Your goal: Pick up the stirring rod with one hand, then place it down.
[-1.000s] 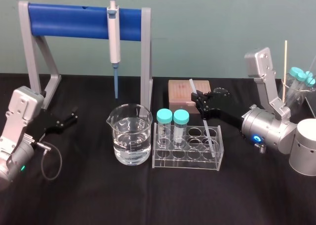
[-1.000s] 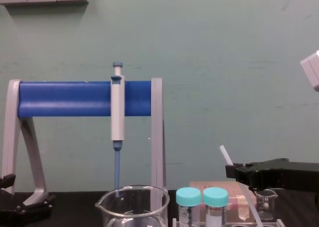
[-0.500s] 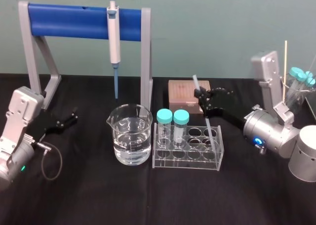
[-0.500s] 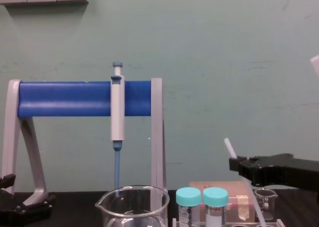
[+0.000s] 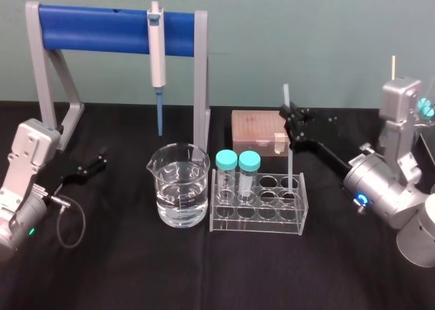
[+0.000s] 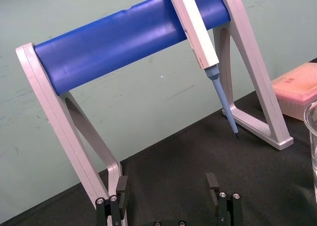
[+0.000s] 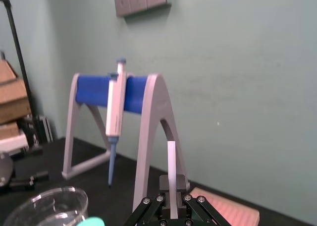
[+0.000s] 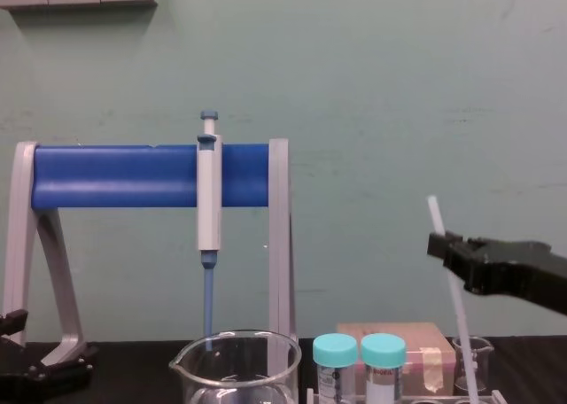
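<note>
We're seeing the right gripper clamping the stirring rod, both jaws pressed on it, above the right end of the clear tube rack. The rod is reading as a thin, straight, translucent-white stick, near upright w/ a slight tilt. In the chest view the rod is leaning w/ its top toward the robot's left. A short bit is poking up past the jaws and the longer part is hanging below. Its lower end is reaching down at the rack's right rear hole; we can't tell if it's inside or touching. In the right wrist view the rod is rising as a pale strip btwn the fingers. The left gripper is sitting parked low over the black table, near the foot of the pipette stand, jaws apart w/ nothing btwn them.
</note>
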{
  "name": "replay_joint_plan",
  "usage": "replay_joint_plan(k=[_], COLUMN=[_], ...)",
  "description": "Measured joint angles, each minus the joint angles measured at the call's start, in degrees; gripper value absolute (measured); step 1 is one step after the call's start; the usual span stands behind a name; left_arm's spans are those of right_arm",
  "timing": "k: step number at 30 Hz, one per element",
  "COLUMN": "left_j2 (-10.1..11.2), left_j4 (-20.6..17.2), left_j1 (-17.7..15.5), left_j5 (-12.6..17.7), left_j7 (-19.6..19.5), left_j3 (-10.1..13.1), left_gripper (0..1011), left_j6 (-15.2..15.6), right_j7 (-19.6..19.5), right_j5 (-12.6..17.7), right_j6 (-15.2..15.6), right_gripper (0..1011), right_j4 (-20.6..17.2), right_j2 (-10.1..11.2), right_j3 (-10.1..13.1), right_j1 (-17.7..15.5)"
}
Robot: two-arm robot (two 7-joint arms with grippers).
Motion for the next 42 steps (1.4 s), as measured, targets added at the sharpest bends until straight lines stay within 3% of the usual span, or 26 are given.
replay_joint_plan(k=[9, 20, 42], left_j2=[0.0, 0.0, 0.0], left_j4=[0.0, 0.0, 0.0], left_j1=[0.01, 0.0, 0.0], left_j5=[0.0, 0.0, 0.0], left_j7=[0.0, 0.0, 0.0], left_j3=[0.0, 0.0, 0.0], left_gripper=[1000, 1000, 1000], left_j6=[0.0, 0.0, 0.0], right_j7=[1.65, 1.69, 1.65], right_j5=[2.08, 2.75, 1.35], right_j6=[-1.84, -2.61, -1.27], right_gripper=[69, 69, 69], right_j4=[-4.06, -9.2, -10.65], right_j2=[-0.4, 0.68, 3.47], right_j3=[2.43, 4.38, 5.71], right_j1=[-1.47, -2.56, -3.81])
